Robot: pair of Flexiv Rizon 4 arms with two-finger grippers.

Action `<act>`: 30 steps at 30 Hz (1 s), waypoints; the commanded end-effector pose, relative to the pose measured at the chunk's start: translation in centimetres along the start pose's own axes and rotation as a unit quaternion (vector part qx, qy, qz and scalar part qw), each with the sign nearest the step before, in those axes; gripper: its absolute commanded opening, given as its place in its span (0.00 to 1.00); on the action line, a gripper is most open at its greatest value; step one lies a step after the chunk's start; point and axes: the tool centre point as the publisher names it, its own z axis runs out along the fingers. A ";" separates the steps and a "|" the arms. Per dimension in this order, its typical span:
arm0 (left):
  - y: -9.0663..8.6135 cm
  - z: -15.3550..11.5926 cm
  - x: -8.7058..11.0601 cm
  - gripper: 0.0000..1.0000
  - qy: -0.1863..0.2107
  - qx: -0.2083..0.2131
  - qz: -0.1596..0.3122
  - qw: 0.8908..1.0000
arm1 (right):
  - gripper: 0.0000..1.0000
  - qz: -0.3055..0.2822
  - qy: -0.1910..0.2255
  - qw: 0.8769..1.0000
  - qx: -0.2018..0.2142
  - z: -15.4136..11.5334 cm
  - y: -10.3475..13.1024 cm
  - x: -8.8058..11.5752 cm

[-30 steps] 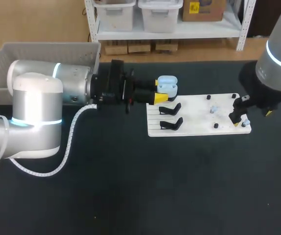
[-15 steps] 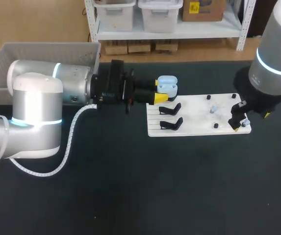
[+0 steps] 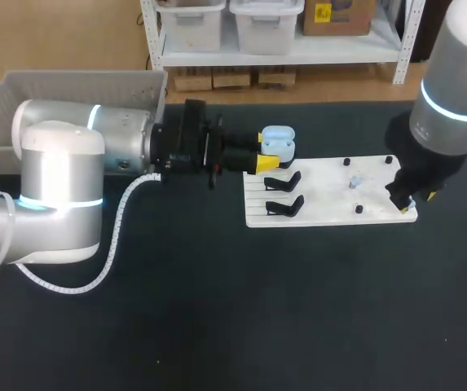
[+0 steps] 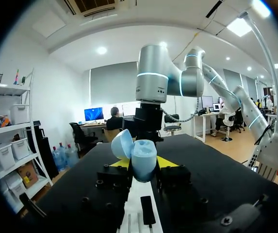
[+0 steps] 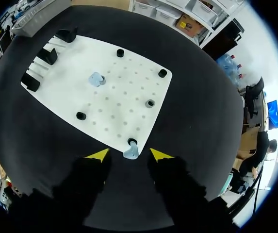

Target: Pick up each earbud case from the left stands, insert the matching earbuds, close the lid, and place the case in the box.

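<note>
Earbud case [image 4: 141, 160]: light blue, lid hinged open, held up just over the stand end of the white board [image 3: 331, 199].
Left gripper [image 4: 144, 163]: my yellow tips pinch the case from both sides.
Corner earbud [image 5: 130, 153]: by a peg at the board's edge.
Right gripper [image 5: 129, 156]: my fingers spread, one on each side of that earbud.
Second earbud [image 5: 97, 79]: mid-board.
Stands [image 3: 284, 194]: black, beneath the case.
Box [image 3: 70, 81]: grey, behind my left arm.

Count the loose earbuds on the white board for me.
2. One earbud lies near the middle of the white board. The other sits at the board's edge by a black peg, between the right gripper's open fingers. Whether the open earbud case holds any cannot be seen.
</note>
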 end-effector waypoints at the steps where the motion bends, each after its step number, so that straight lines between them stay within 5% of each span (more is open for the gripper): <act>1: -0.2 0.0 0.1 0.00 -0.001 -0.003 0.002 1.000 | 0.45 -0.001 0.002 1.000 0.001 0.4 0.0 -0.2; 30: -0.2 0.0 0.1 0.00 -0.001 -0.003 0.002 1.000 | 0.32 -0.009 0.006 1.000 0.023 1.7 -0.4 -0.3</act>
